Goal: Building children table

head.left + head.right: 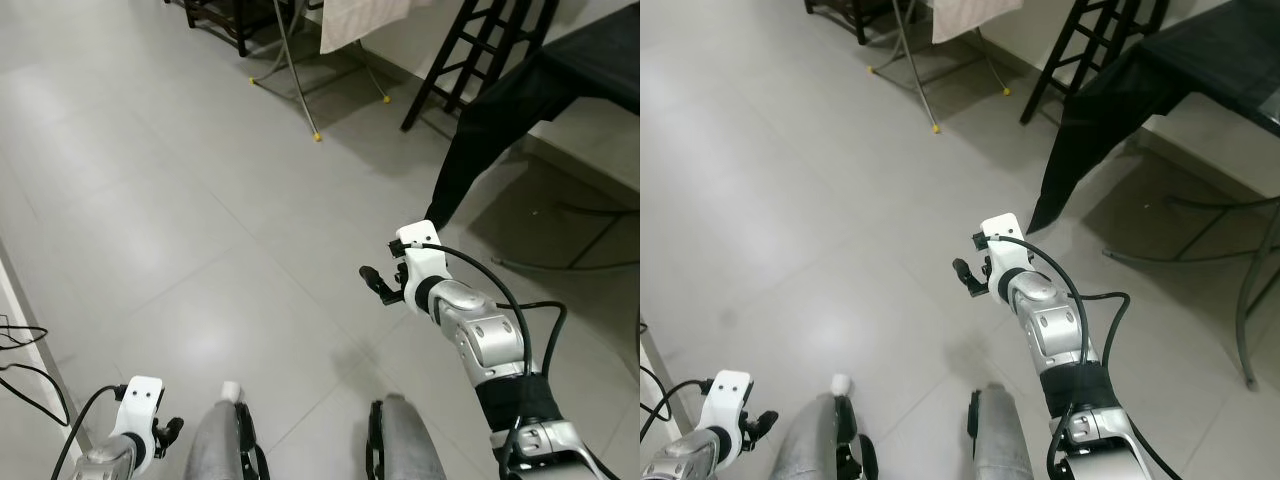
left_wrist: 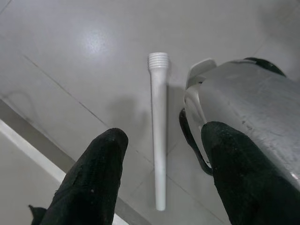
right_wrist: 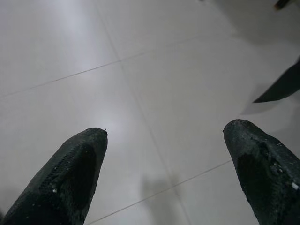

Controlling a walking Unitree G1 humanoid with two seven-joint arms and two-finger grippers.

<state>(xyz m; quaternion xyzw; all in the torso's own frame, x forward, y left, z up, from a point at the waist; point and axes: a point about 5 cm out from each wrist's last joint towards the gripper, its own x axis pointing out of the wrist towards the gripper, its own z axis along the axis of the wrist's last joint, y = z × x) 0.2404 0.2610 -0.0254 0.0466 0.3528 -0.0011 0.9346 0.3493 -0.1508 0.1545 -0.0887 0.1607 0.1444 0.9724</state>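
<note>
grey tile floor (image 1: 200, 230); right gripper (image 1: 372, 280) raised forward, fingers apart.

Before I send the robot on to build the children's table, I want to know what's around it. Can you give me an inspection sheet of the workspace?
Surface: pale grey tiled floor, bare where seen.
Job's things: one white table leg with a threaded end, lying on the floor by the robot's leg.
Clutter: black cloth hanging off a dark table.
Claws: left claw low at the robot's side, open above the table leg; right claw raised over the floor, open and empty.
Cables: black cables on the floor at far left; the curved tubes under the dark table are its legs.
Surroundings: drying rack, black ladder-like frame.
</note>
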